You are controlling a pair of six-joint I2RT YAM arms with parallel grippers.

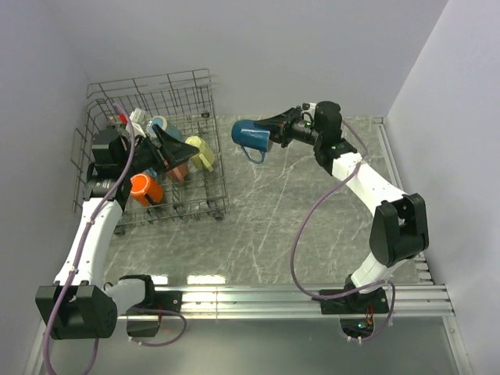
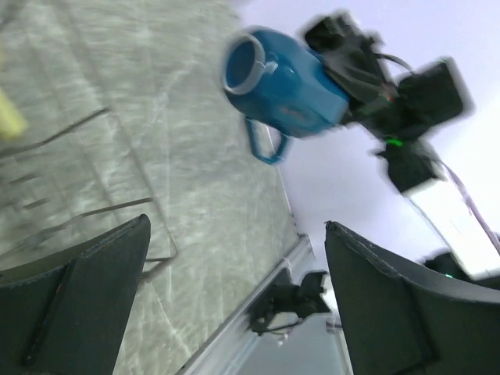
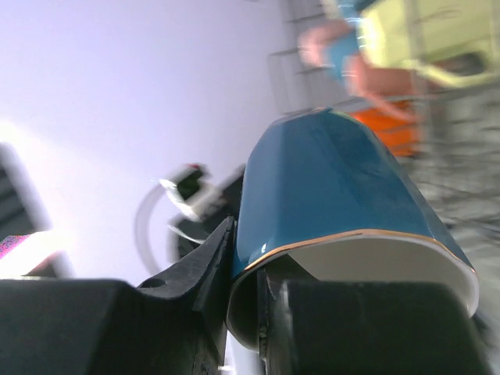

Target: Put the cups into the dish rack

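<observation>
A blue-teal cup (image 1: pixel 251 134) hangs sideways above the table, base toward the dish rack (image 1: pixel 211 101) and handle down. My right gripper (image 1: pixel 275 134) is shut on its rim, one finger inside and one outside the wall (image 3: pixel 258 289). The left wrist view shows the same cup (image 2: pixel 281 86) in mid-air. In the grey wire rack at the far left lie an orange cup (image 1: pixel 144 189), a pale yellow cup (image 1: pixel 201 152), a salmon cup (image 1: pixel 178 170) and a light blue cup (image 1: pixel 160 125). My left gripper (image 1: pixel 181 152) hovers over them, open and holding nothing (image 2: pixel 234 297).
The rack stands in the back left corner against the walls. Grey marble tabletop (image 1: pixel 297 226) lies between the rack and the right arm. An aluminium rail (image 1: pixel 312 297) runs along the near edge, with another down the right side (image 1: pixel 394 164).
</observation>
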